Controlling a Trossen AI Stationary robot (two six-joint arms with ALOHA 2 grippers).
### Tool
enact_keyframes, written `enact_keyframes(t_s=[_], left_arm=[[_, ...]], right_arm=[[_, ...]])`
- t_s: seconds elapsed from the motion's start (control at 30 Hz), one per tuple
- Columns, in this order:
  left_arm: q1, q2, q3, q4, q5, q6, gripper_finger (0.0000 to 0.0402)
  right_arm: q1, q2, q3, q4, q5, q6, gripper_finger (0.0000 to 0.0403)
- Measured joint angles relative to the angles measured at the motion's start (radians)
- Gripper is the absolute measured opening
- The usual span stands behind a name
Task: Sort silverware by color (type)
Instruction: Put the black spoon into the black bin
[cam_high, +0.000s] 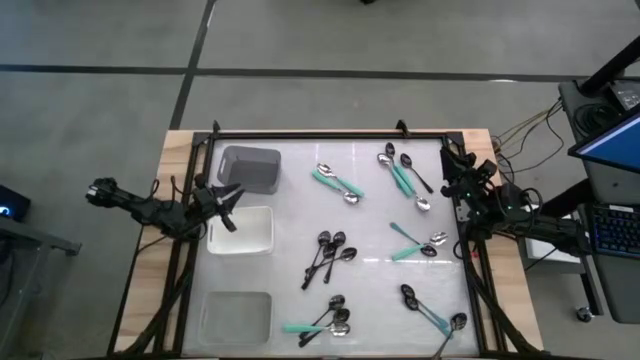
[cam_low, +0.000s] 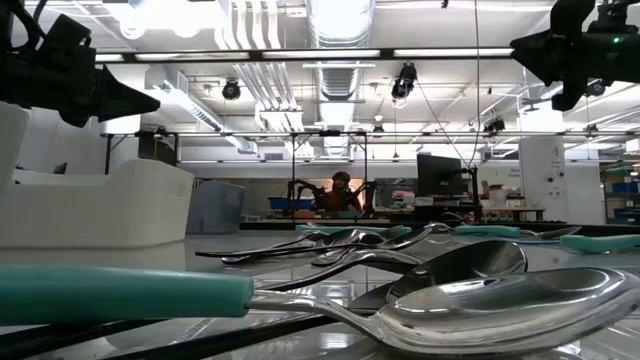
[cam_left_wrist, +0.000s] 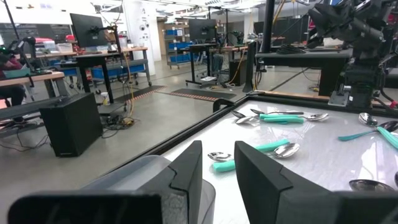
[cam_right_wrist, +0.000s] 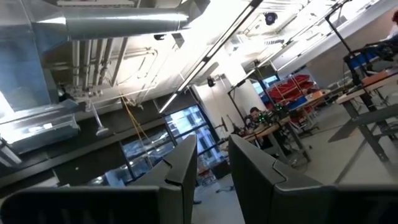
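The silverware lies scattered flat on the white table top (cam_high: 370, 215). Teal-handled spoons (cam_high: 338, 183) and another cluster (cam_high: 402, 172) lie at the far side. All-black spoons (cam_high: 330, 255) lie mid-table, and mixed groups (cam_high: 325, 318) (cam_high: 435, 312) lie near the front edge. My left gripper (cam_high: 232, 195) hovers open and empty between the grey bin (cam_high: 250, 168) and the white bin (cam_high: 242, 230); the left wrist view shows its fingers (cam_left_wrist: 217, 149) apart. My right gripper (cam_high: 450, 165) is raised at the table's right edge, open and empty (cam_right_wrist: 211, 140), tipped up toward the ceiling.
A clear bin (cam_high: 236, 315) stands at the front left. A dark frame (cam_high: 330, 135) rims the table. In the low view a teal-handled spoon (cam_low: 120, 295) lies close in front. Desks, monitors and a seated person (cam_low: 340, 195) are in the room behind.
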Motion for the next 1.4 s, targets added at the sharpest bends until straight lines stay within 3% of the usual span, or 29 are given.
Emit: enact_keyframes(t_s=[0.63,0.8,0.9,1.0,1.13,1.27,1.4], left_arm=[[0.000,0.000,0.000,0.000,0.000,0.000,0.0078],[0.000,0.000,0.000,0.000,0.000,0.000,0.0078],[0.000,0.000,0.000,0.000,0.000,0.000,0.0078],[0.000,0.000,0.000,0.000,0.000,0.000,0.0078],[0.000,0.000,0.000,0.000,0.000,0.000,0.0078],[0.000,0.000,0.000,0.000,0.000,0.000,0.0078],[0.000,0.000,0.000,0.000,0.000,0.000,0.0078]], right_arm=[[0.002,0.000,0.001,-0.037,-0.019,0.025,0.0084],[0.002,0.015,0.087,-0.169,-0.019,0.037,0.0084],[0.002,0.061,0.177,-0.292,0.010,0.011,0.0084],[0.002,0.125,0.278,-0.525,0.130,0.031,0.0084],[0.001,0.232,0.418,-0.984,0.296,0.271,0.0084],[0.001,0.337,0.517,-1.258,0.290,0.487,0.0084],[0.001,0.436,0.555,-1.313,0.273,0.527,0.0084]])
